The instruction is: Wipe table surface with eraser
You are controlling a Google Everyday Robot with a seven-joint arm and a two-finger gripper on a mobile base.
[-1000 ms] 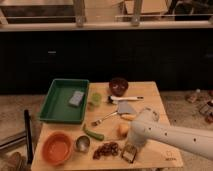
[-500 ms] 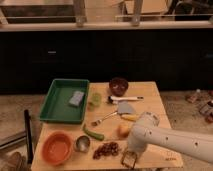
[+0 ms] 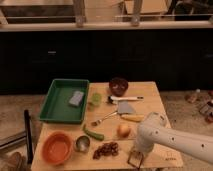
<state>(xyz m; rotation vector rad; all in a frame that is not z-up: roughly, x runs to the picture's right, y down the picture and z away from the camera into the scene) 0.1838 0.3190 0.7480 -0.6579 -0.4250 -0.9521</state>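
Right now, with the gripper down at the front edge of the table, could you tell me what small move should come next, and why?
Probably a short sideways sweep along the table surface. The gripper sits low at the near edge, apparently over the eraser, with bare wood toward the printed corner on one side and the grapes close on the other, so sweeping away from the grapes looks safest.
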